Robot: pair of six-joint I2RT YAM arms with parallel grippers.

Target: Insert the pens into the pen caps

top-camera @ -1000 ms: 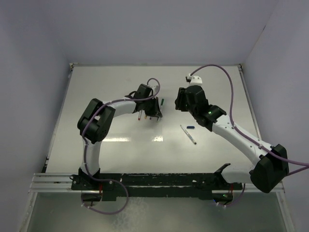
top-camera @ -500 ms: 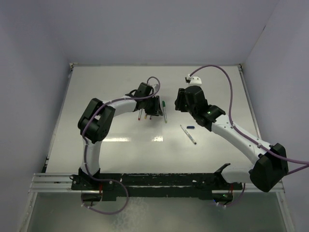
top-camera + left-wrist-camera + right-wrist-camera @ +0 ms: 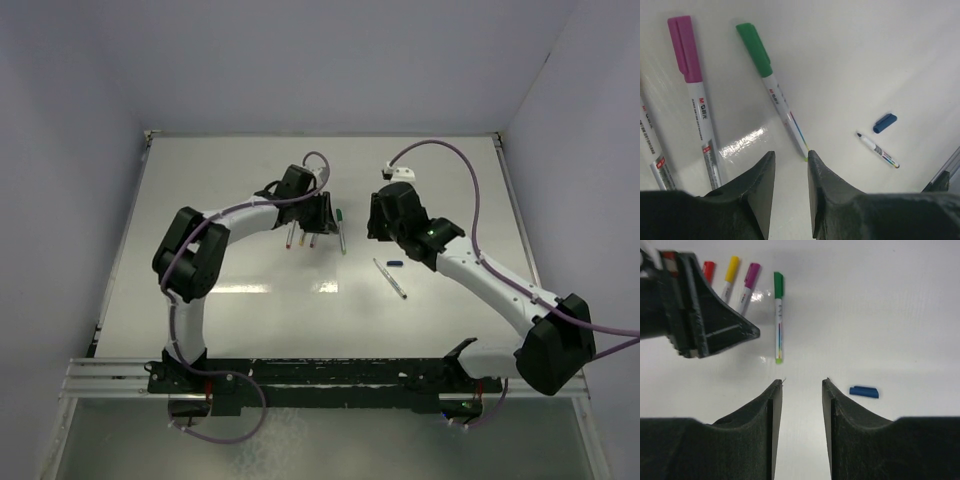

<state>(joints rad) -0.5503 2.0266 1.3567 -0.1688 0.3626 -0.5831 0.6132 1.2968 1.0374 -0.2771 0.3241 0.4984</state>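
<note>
Capping work is left for one pen only. From above, the slim uncapped grey-white marker pen (image 3: pixel 390 278) is seen lying near the right claw (image 3: pixel 376 222), back toward its base. The dark blue bullet-shaped plastic cap (image 3: pixel 394 264) lies just beside it, seemingly not touching.

From the left wrist, the left claw (image 3: pixel 790 157) is seen narrowly parted and empty, with a green-capped pen (image 3: pixel 772 87) just ahead.

From the right wrist, the right claw (image 3: pixel 801 385) is seen moderately open and empty, with the cap (image 3: pixel 864 391) just to its right.

The pen is judged light, stiff and slippery, best gripped mid-barrel.

Under the jaws of your left gripper (image 3: pixel 790 155) and right gripper (image 3: pixel 801 381) lies a glossy white table (image 3: pixel 200 190); pale walls (image 3: pixel 300 60) rise beyond them, a metal rail (image 3: pixel 110 378) well behind.
</note>
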